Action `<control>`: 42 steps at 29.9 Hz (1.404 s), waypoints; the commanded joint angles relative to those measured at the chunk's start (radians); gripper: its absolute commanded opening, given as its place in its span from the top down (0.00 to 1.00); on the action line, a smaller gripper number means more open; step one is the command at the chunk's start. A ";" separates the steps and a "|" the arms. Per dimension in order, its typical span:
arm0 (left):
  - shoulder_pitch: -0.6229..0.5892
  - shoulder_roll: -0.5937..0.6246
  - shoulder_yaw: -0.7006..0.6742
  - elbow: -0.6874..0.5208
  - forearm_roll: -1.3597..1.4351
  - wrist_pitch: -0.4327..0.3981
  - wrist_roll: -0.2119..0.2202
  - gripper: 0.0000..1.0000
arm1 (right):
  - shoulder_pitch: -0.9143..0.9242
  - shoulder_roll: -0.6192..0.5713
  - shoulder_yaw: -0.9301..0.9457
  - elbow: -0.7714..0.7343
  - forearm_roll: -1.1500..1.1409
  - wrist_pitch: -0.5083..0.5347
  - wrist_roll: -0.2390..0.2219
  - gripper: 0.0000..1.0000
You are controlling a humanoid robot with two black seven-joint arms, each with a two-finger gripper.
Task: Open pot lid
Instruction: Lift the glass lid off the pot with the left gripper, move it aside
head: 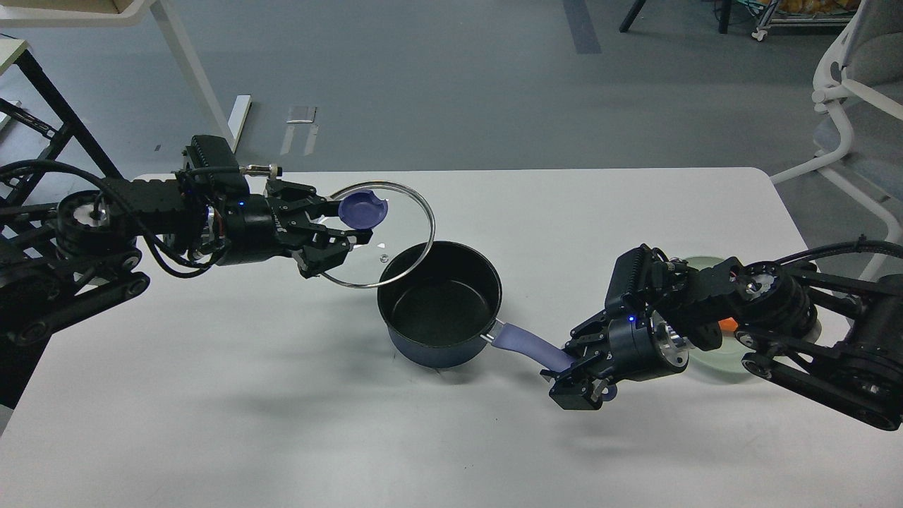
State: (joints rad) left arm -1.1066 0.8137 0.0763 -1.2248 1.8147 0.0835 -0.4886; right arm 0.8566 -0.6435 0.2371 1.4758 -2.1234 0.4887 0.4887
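White tabletop [282, 423] lay under both arms. Fingers of the left gripper [337, 227] pinched the lid [395, 243] by its purple knob, holding it tilted, clear of the pot [439, 303] (its lower rim just beside the pot's edge). The right gripper [573, 377] clamped the handle. Best carry the lid leftward, level, before lowering it.

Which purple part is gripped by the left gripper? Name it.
The lid's knob: flat, round, on the lid, which the left gripper holds tilted beside the pot. The pot's long handle sits in the right gripper.
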 commanded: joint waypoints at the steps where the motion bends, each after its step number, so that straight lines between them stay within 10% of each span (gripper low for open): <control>1: 0.011 0.082 0.006 -0.034 0.002 0.018 0.000 0.53 | 0.001 -0.001 0.001 0.000 0.000 0.000 0.000 0.75; 17: 0.191 0.271 0.221 -0.004 0.014 0.306 0.000 0.53 | 0.001 -0.002 0.001 0.000 0.000 0.000 0.000 0.75; 33: 0.235 0.170 0.278 0.174 0.025 0.371 0.000 0.49 | 0.001 -0.001 0.001 0.000 0.000 0.000 0.000 0.75; 42: 0.246 0.167 0.278 0.180 0.023 0.372 0.000 0.28 | 0.001 -0.001 0.002 0.000 0.000 0.000 0.000 0.75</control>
State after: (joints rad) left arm -0.8640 0.9815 0.3545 -1.0476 1.8393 0.4557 -0.4887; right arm 0.8571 -0.6442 0.2388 1.4757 -2.1230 0.4887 0.4887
